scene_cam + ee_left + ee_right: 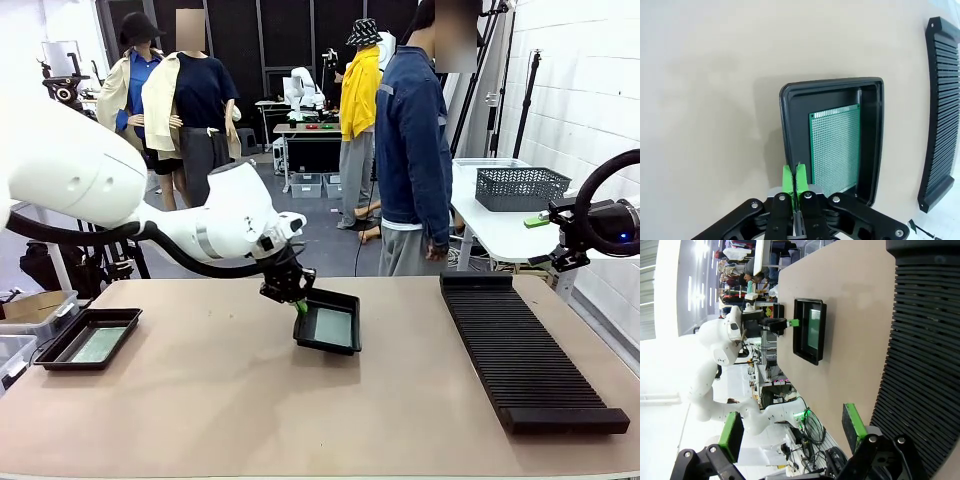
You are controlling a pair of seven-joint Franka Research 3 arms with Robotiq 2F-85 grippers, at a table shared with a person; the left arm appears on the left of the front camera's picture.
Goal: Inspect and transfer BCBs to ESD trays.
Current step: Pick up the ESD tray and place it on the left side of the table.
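Observation:
An ESD tray is held tilted above the table's middle with a green BCB lying in it. My left gripper is shut on this tray's near-left rim. In the left wrist view the green pads pinch the rim of the tray, with the board just right of them. A second ESD tray lies flat at the table's left edge and holds a BCB. My right gripper hangs open and holds nothing, off the table's right side above the rack's end.
A long black ribbed rack runs along the right side of the table. A person stands at the far edge. Behind the person a grey mesh basket rests on a white side table.

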